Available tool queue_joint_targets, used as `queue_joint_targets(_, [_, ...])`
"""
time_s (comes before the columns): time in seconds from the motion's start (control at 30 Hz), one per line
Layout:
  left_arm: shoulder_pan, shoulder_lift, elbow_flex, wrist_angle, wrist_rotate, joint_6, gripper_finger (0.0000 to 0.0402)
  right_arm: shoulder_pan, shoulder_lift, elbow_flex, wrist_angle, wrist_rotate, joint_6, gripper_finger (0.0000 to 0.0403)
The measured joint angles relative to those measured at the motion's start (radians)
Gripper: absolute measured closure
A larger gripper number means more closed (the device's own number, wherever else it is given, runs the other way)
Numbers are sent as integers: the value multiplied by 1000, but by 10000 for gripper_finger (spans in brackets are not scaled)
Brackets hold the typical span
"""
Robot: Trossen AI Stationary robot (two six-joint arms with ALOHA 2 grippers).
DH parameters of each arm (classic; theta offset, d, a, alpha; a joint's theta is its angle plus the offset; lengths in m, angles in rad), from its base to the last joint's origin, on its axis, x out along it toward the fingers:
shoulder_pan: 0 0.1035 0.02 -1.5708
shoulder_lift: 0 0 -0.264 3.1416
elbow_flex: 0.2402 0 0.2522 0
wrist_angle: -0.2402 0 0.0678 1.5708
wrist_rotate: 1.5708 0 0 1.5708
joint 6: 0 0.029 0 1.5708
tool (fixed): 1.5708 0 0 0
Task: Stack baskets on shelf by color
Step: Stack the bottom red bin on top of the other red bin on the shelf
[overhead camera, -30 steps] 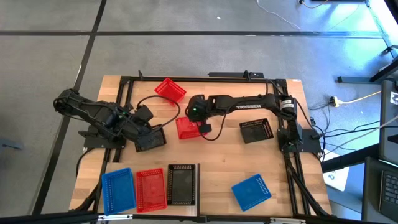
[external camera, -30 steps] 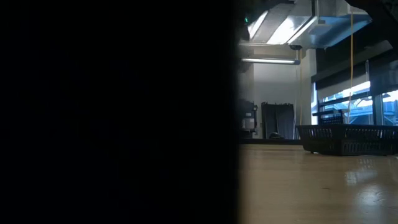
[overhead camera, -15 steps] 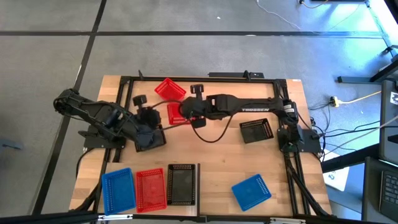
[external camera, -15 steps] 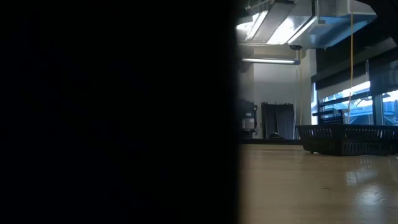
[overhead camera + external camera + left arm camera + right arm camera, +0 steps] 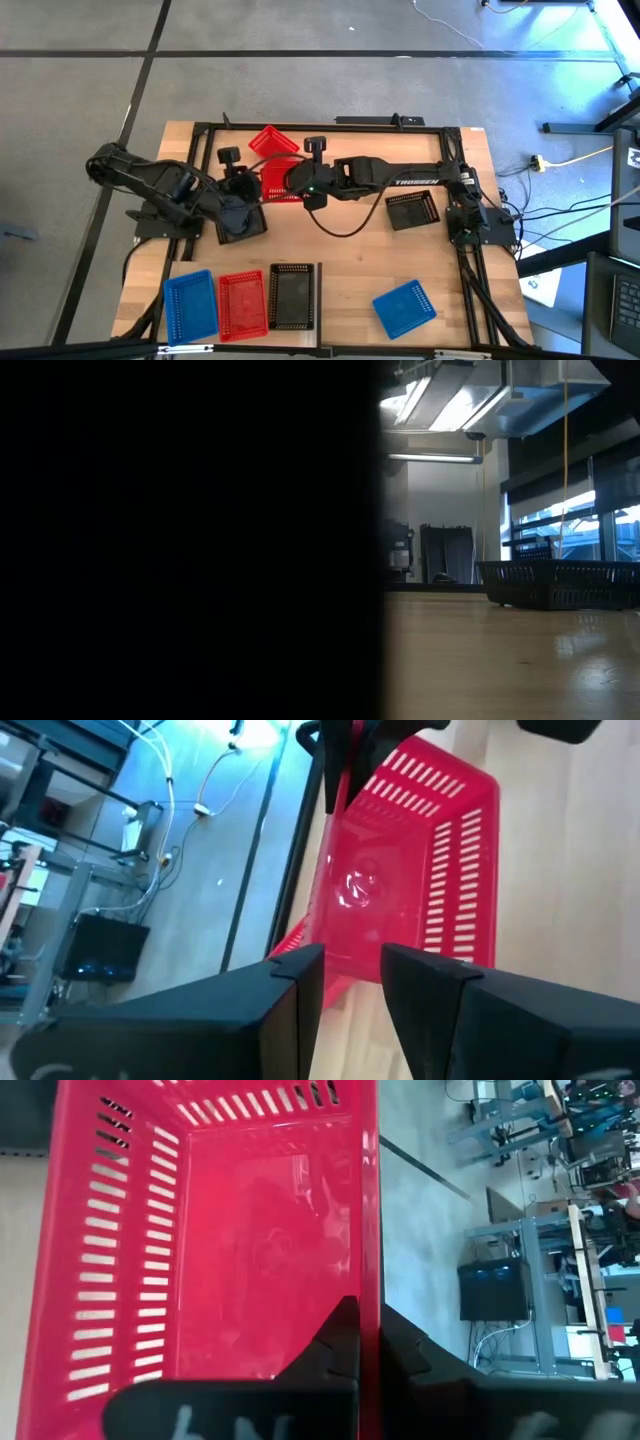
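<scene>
Gripping red basket point(image 5: 215, 1250) rim: right pincer point(image 5: 365, 1345).

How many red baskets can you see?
3 red baskets: one in the front row, one at the table's far edge, one held up by the right gripper. More could be stacked underneath.
</scene>
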Motion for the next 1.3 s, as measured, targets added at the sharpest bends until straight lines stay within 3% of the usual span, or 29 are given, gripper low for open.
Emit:
queue_joint_targets(0.47, [134,63,-1,42,58,198,307,8,0,1,2,-1,0,403])
queue_joint_targets(1.0, [229,115,0,37,95,212,308,33,0,1,3,0,-2,403])
queue_joint_targets(1.3, [241,124,0,39,171,226,395,33,0,1,0,-5,1,394])
